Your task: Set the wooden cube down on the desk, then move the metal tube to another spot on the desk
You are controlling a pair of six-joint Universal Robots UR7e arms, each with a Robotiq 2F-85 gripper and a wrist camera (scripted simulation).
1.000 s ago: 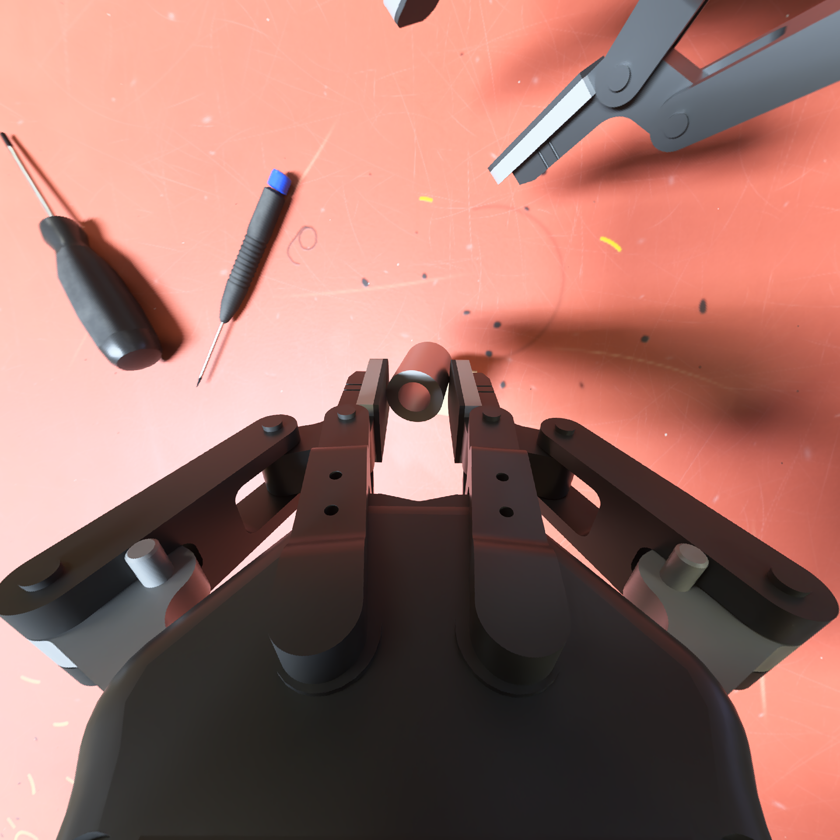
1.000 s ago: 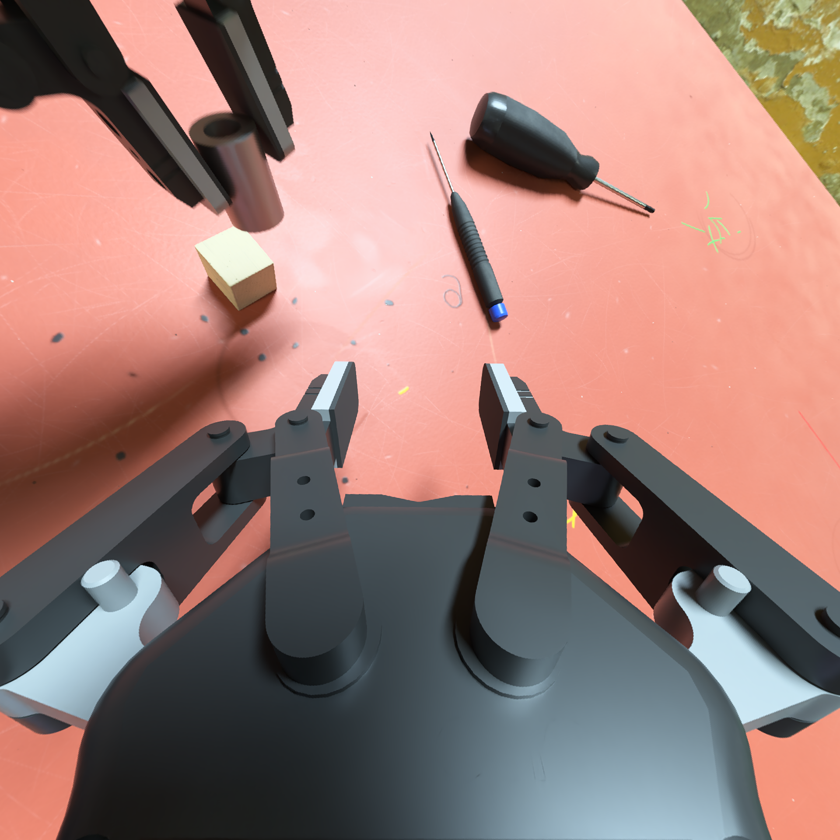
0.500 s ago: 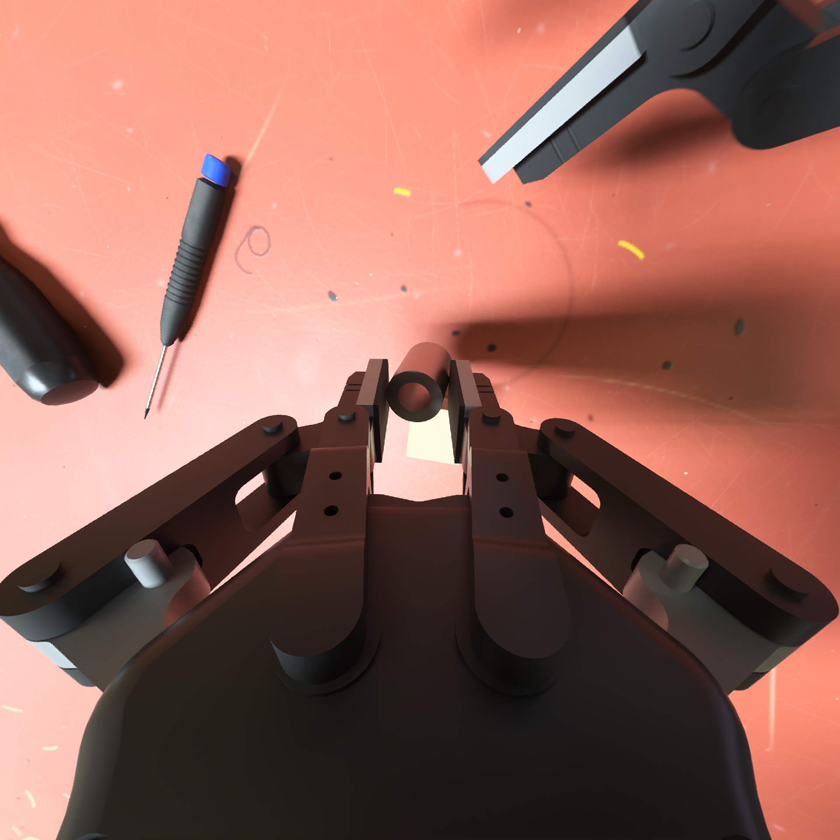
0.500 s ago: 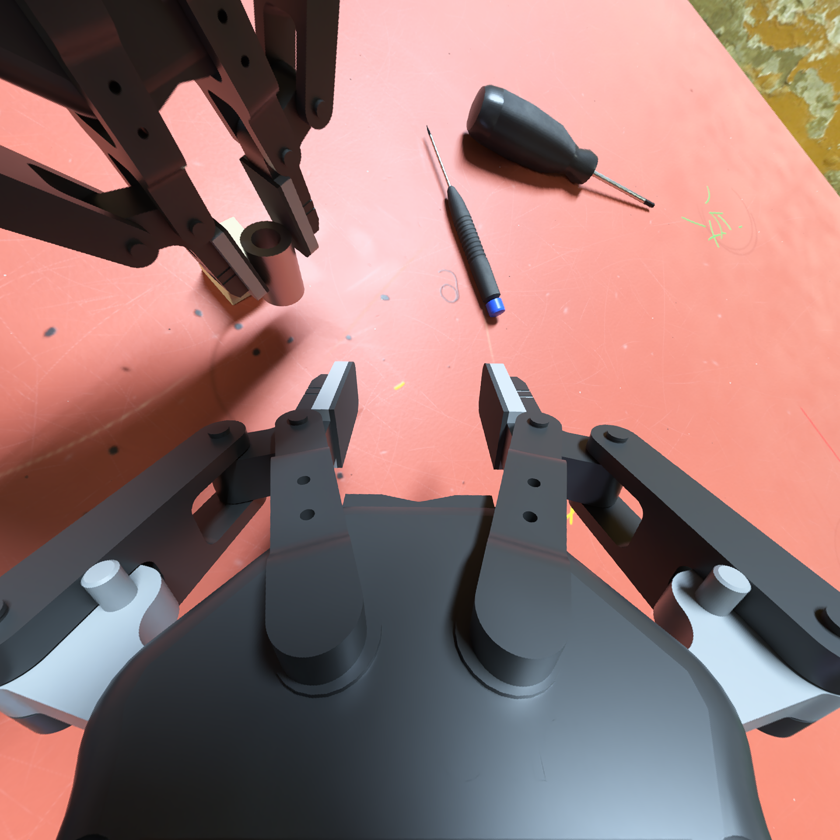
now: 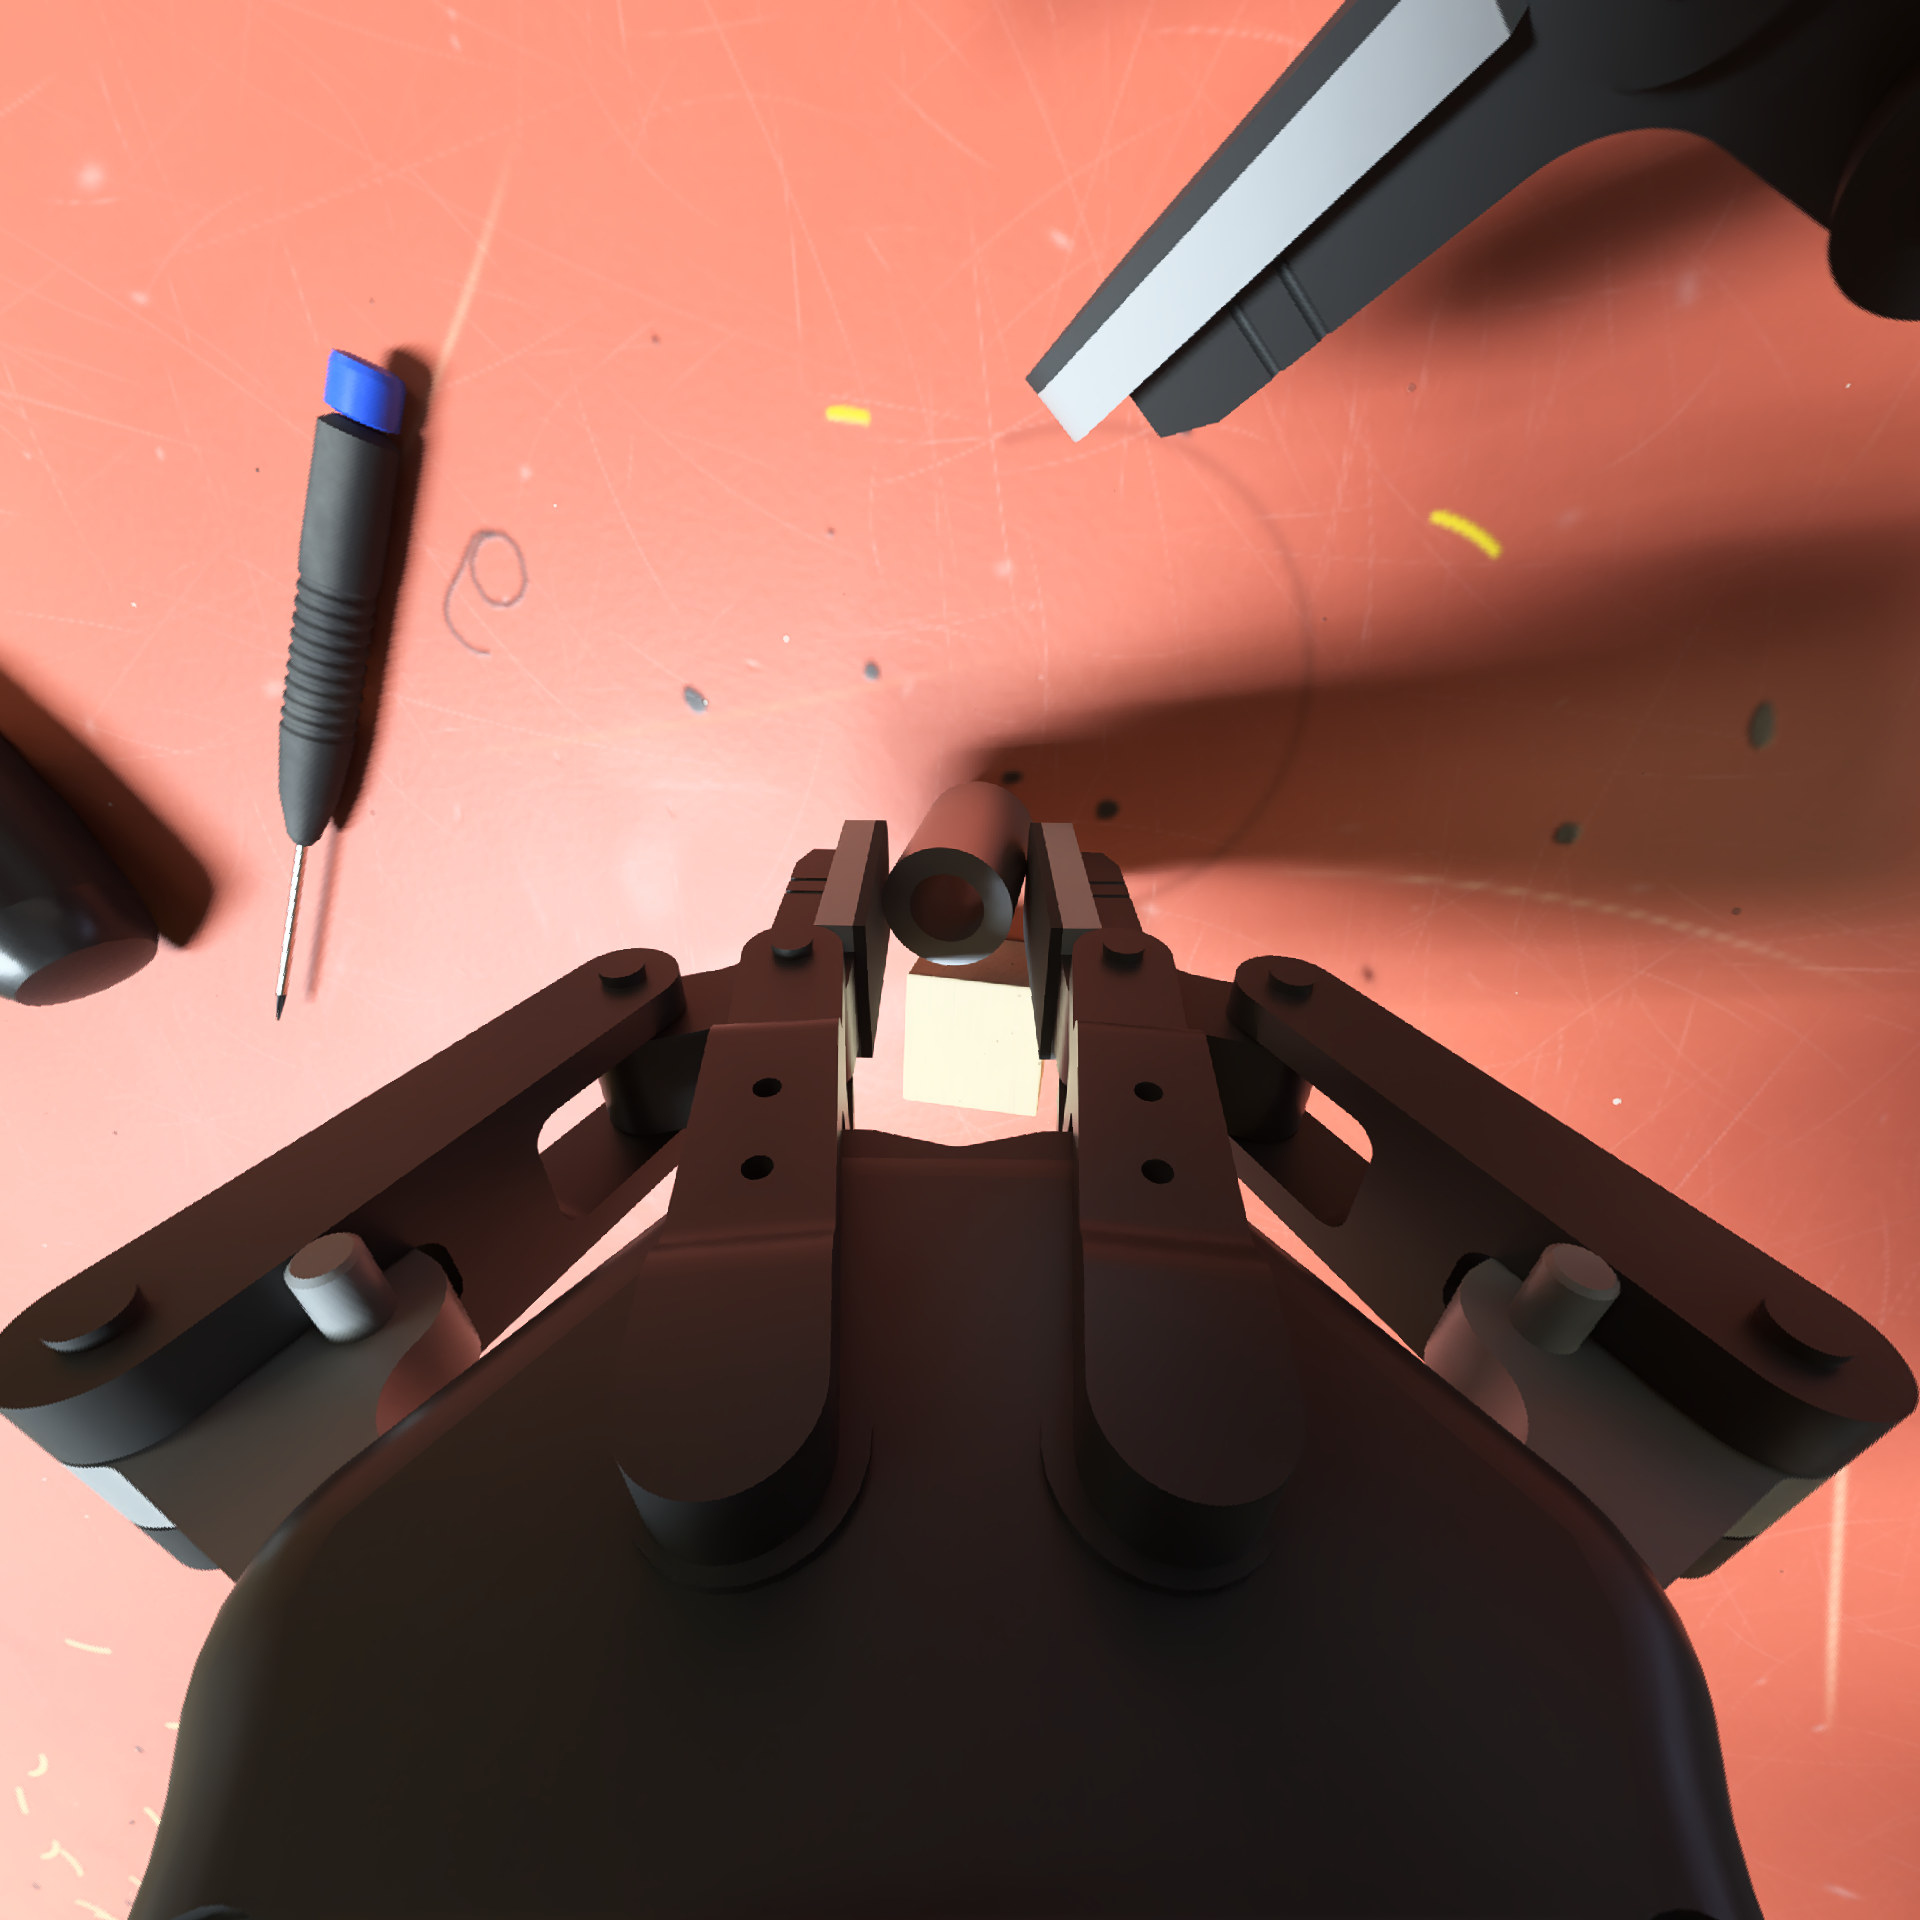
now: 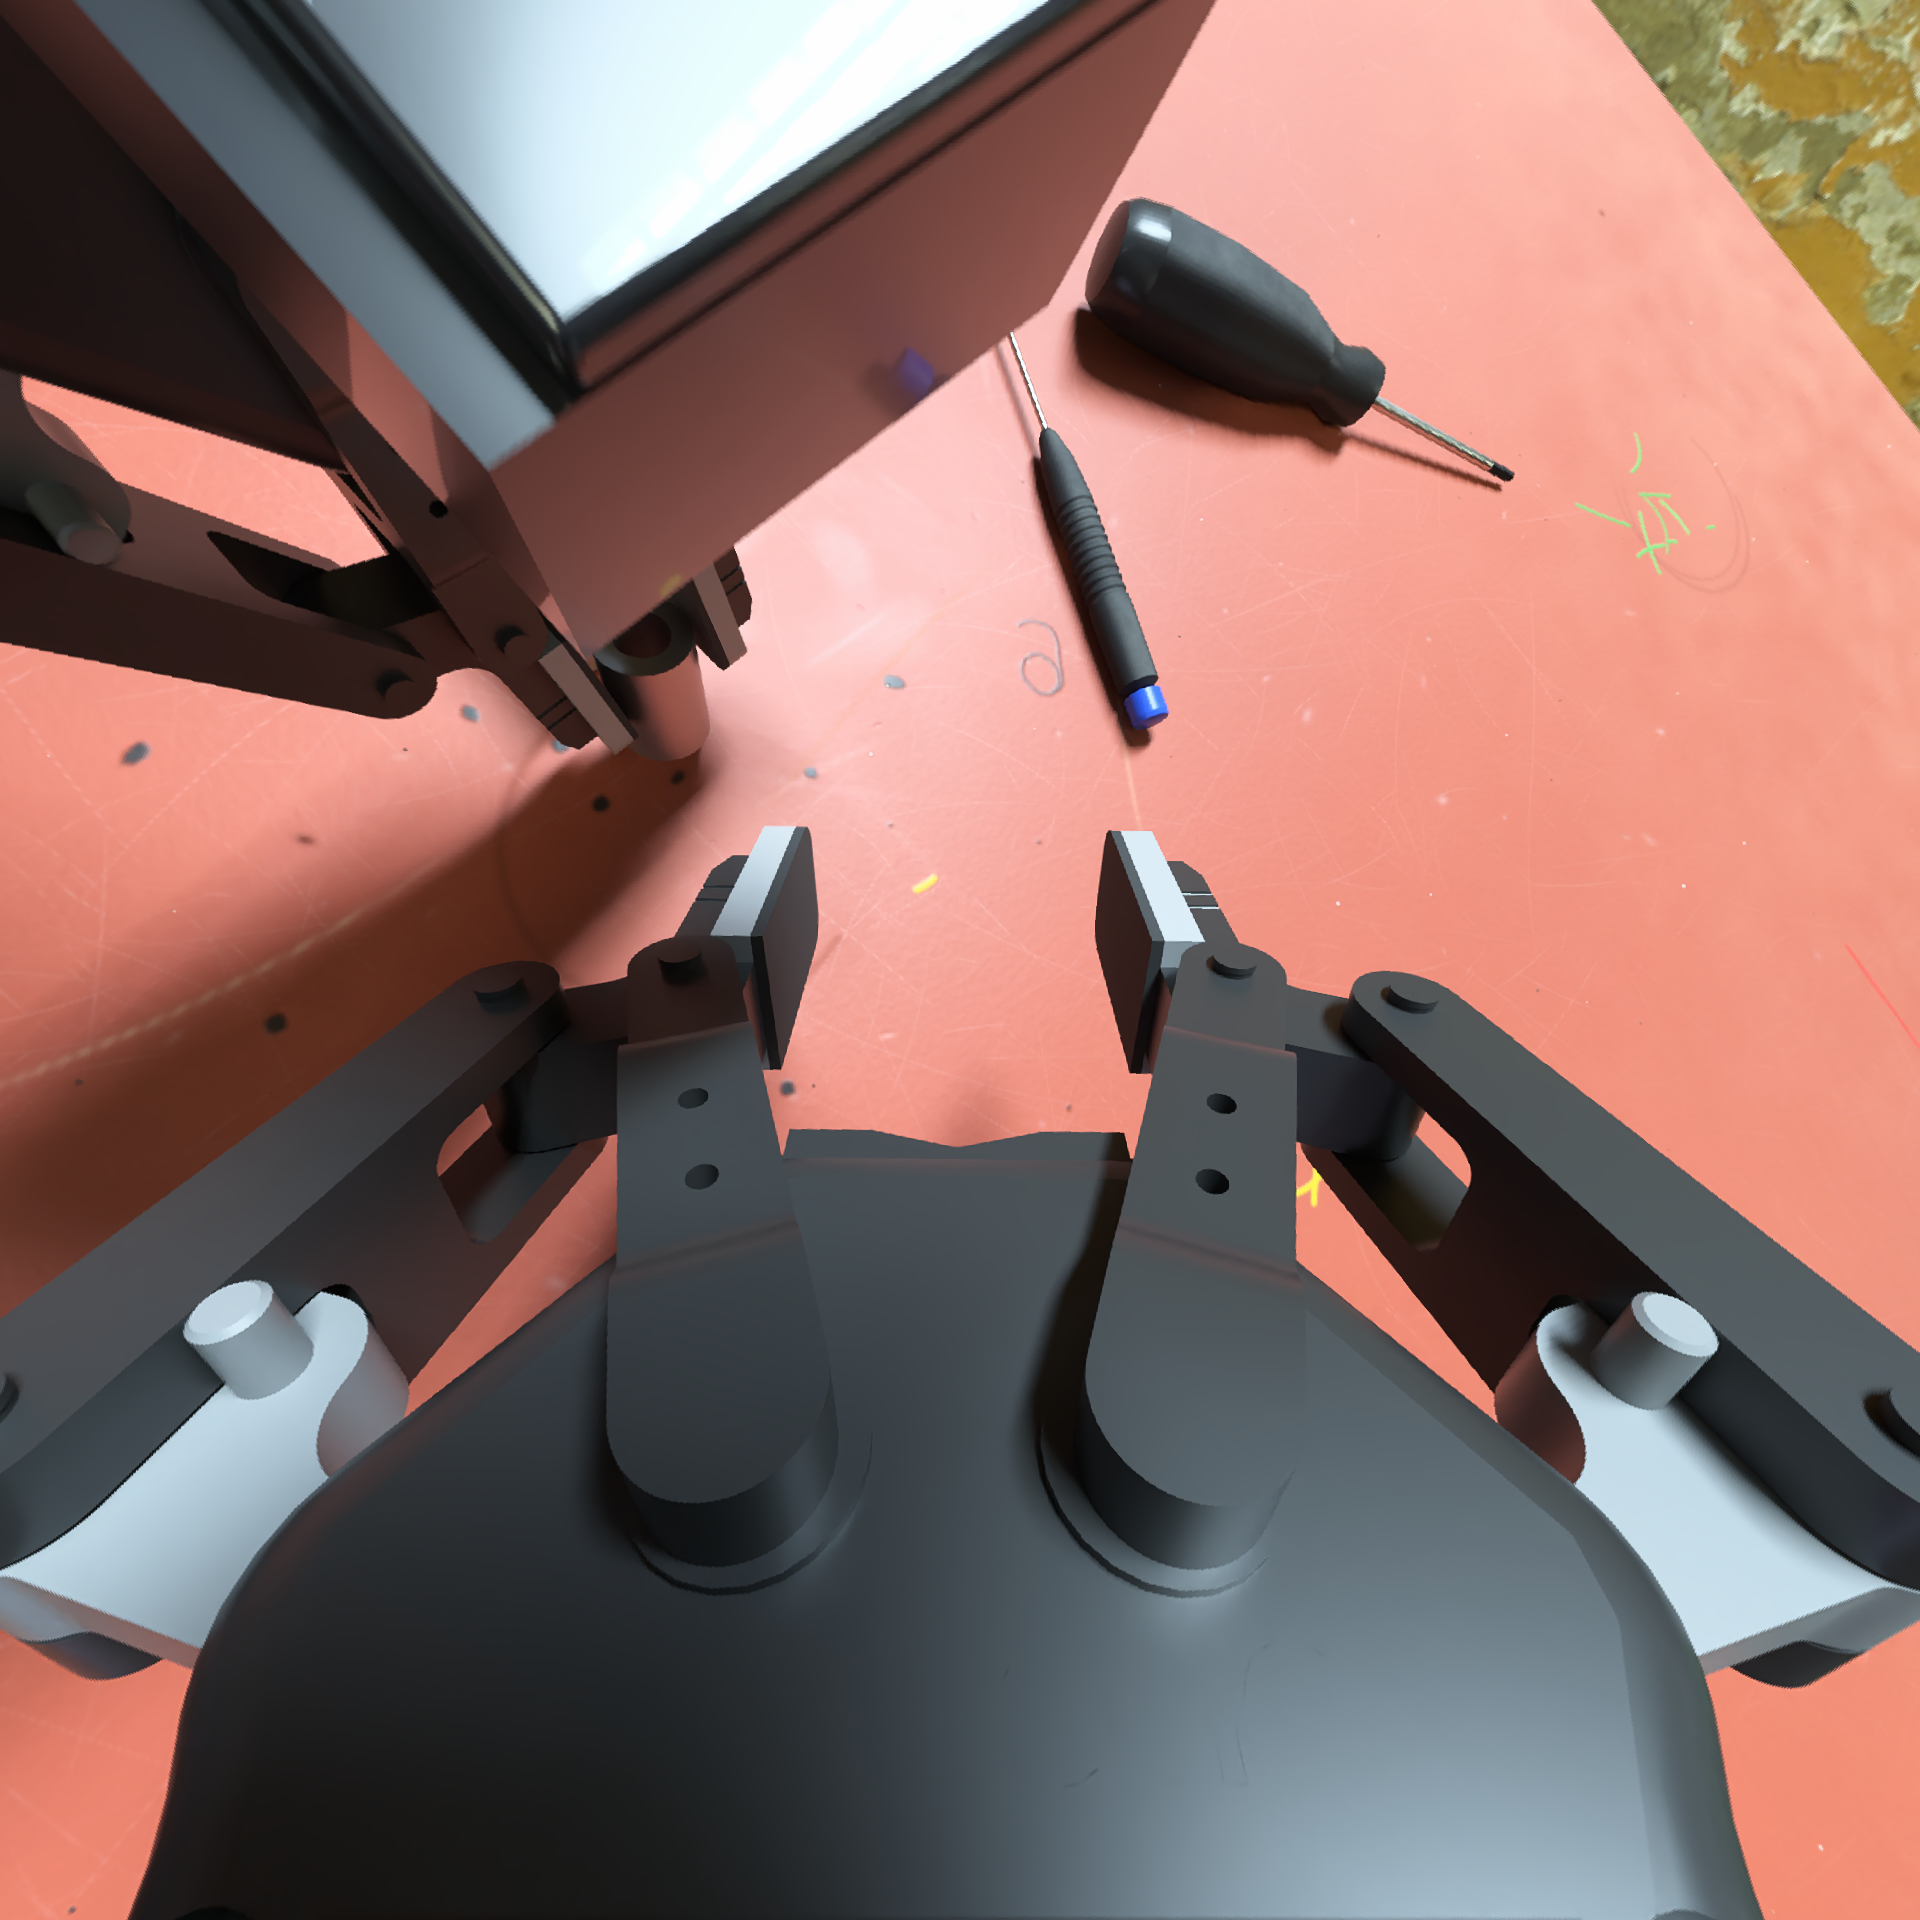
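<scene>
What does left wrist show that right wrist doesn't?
Left wrist only: the cube, on the desk behind the tube.
Right wrist only: the open right gripper whole, the big screwdriver's full length, the floor past the desk edge.
Both: the tube clamped in the left gripper, the blue-capped screwdriver, the desk.

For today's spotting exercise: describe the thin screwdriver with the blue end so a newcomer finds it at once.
Start from the salmon-red desk. Beyond the open right gripper two dark screwdrivers lie side by side. Pick the thin screwdriver: pencil-slim with a ribbed grip and blue end cap, unlike the fat-handled screwdriver beside it.
</scene>
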